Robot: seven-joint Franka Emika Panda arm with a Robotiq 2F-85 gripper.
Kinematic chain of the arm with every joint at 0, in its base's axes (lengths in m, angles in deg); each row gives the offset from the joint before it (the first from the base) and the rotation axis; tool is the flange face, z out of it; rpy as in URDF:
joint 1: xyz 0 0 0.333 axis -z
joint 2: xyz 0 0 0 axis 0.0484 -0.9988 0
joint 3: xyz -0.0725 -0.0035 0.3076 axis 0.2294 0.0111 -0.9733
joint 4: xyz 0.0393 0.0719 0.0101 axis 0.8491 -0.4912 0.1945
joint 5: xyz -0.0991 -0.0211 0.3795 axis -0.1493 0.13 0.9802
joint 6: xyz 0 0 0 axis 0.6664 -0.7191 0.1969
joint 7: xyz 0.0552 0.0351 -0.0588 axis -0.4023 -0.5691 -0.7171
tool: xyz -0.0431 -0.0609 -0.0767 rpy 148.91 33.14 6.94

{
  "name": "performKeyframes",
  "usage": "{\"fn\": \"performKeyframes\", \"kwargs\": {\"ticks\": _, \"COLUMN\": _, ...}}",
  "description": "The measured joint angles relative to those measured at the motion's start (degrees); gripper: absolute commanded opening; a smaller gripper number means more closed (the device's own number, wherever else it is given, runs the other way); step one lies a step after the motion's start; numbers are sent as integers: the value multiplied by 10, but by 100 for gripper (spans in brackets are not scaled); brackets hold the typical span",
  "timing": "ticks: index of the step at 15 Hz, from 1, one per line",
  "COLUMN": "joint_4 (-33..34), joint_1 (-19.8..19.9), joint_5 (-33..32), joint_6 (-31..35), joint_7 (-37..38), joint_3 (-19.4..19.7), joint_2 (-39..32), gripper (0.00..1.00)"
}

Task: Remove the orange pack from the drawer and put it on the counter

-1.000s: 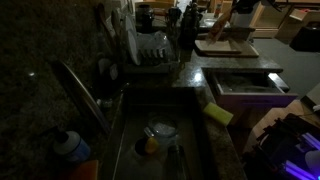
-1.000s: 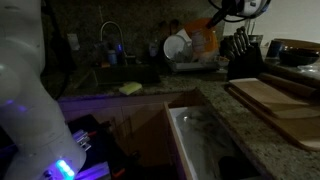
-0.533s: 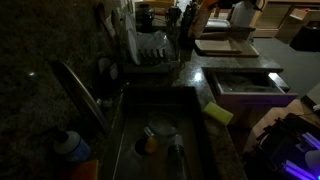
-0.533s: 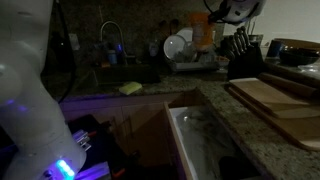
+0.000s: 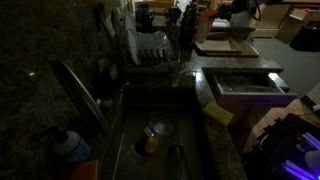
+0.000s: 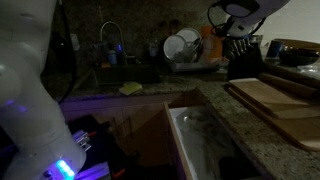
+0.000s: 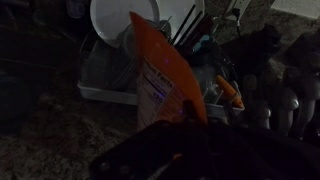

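One orange plastic pack [image 7: 165, 80] hangs grasped in the dark pincer [image 7: 178, 130] over the speckled stone bench [image 7: 55, 140], near one round white plate [image 7: 115, 18]; one white drawer [image 5: 250, 98] stands open.

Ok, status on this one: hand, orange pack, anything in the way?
Hand shut on orange pack, held above the counter. Pack out of the open drawer, not yet set down. Dish rack close ahead.
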Motion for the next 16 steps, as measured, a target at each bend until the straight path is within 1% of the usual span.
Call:
{"fn": "performKeyframes", "kwargs": {"ticks": 6, "joint_4": -1, "joint_1": 3, "joint_5": -10, "joint_6": 41, "joint_7": 19, "joint_3": 2, "joint_2": -24, "gripper": 0}}
{"fn": "performKeyframes", "kwargs": {"ticks": 10, "joint_4": -1, "joint_1": 1, "joint_5": -10, "joint_6": 42, "joint_7": 47, "joint_3": -2, "joint_2": -44, "gripper": 0}}
{"fn": "performKeyframes", "kwargs": {"ticks": 11, "joint_4": -1, "joint_1": -1, "joint_5": -11, "joint_6": 42, "joint_7": 49, "joint_3": -2, "joint_2": -48, "gripper": 2}}
{"fn": "performKeyframes", "kwargs": {"ticks": 16, "joint_4": -1, "joint_1": -5, "joint_5": -11, "joint_6": 42, "joint_7": 54, "joint_3": -6, "joint_2": -57, "gripper": 0}}
